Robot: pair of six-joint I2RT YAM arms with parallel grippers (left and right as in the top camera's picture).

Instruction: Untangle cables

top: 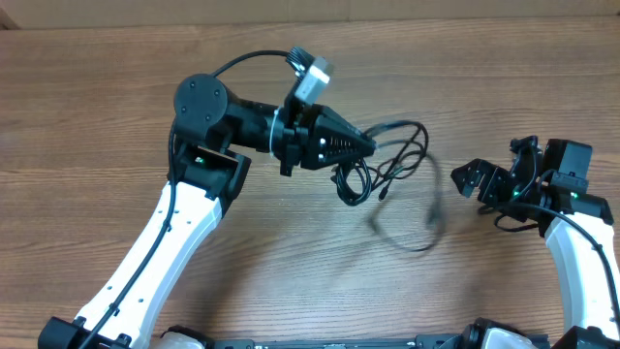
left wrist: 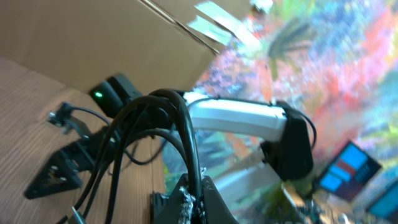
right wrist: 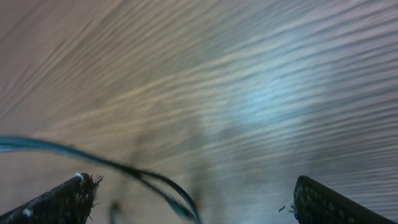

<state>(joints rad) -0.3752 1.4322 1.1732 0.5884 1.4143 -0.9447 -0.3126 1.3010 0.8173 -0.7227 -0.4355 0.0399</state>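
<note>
1. Wood-grain table (top: 116,116) fills the overhead view, with a cardboard wall (top: 465,8) along its far edge.
2. Cables (top: 395,160) hang from the left gripper above the table's middle as a small knot of black loops. One wider loop (top: 417,228) trails toward the near side, blurred.
3. Left gripper (top: 366,147) is at the knot's left side. In the left wrist view several cords (left wrist: 180,124) rise out from between its jaws, so it appears clamped on the cables.
4. Right gripper (top: 473,179) is to the right of the knot, apart from it. Its fingers (right wrist: 62,200) stand wide at the frame corners, with one strand (right wrist: 93,158) crossing ahead of them, not between them.
5. Risks, as I judge them:
   - Pulling with the whole bunch clamped could tighten the knot rather than free it.
   - The right gripper could close on air or on the wrong strand, since the cord is thin and blurred.
   - The trailing loop could snag on a finger or a plug.
6. Room: bare wood lies open on all sides. The right gripper is closest to the trailing loop.
</note>
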